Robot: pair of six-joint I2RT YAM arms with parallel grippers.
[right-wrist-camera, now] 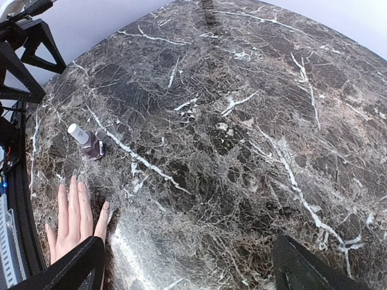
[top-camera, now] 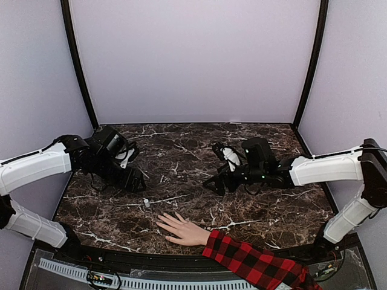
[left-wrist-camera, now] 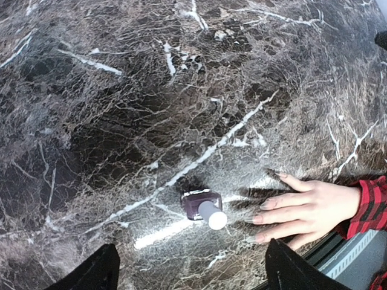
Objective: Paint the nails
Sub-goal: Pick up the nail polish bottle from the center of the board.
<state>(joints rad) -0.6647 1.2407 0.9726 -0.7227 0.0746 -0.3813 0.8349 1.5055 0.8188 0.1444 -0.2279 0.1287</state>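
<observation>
I am holding my left jaws wide apart and gripping nothing. In my left wrist view their dark fingertips [left-wrist-camera: 91, 272] are sitting at the two bottom corners, with bare marble between them. My right jaws are standing just as wide and are also empty.

From above, my left arm [top-camera: 36, 169] is reaching in from 9 o'clock and my right arm [top-camera: 326, 169] from 3 o'clock. Both sets of jaws are hanging over the middle of the dark marbled surface [top-camera: 181, 151], well apart from each other.

The hand [top-camera: 181, 229] is lying flat at about 6 o'clock near the front edge, fingers spread and pointing toward 10 o'clock. Its red-and-black plaid sleeve [top-camera: 254, 263] is trailing off toward 4 o'clock. The nails [left-wrist-camera: 264, 206] are showing as small greyish tips in my left wrist view; I cannot tell their finish.

A small bottle [left-wrist-camera: 202, 206] with a white cap is standing just beyond the fingertips at about 10 o'clock from them, not touching the hand. Neither set of jaws is touching it.
</observation>
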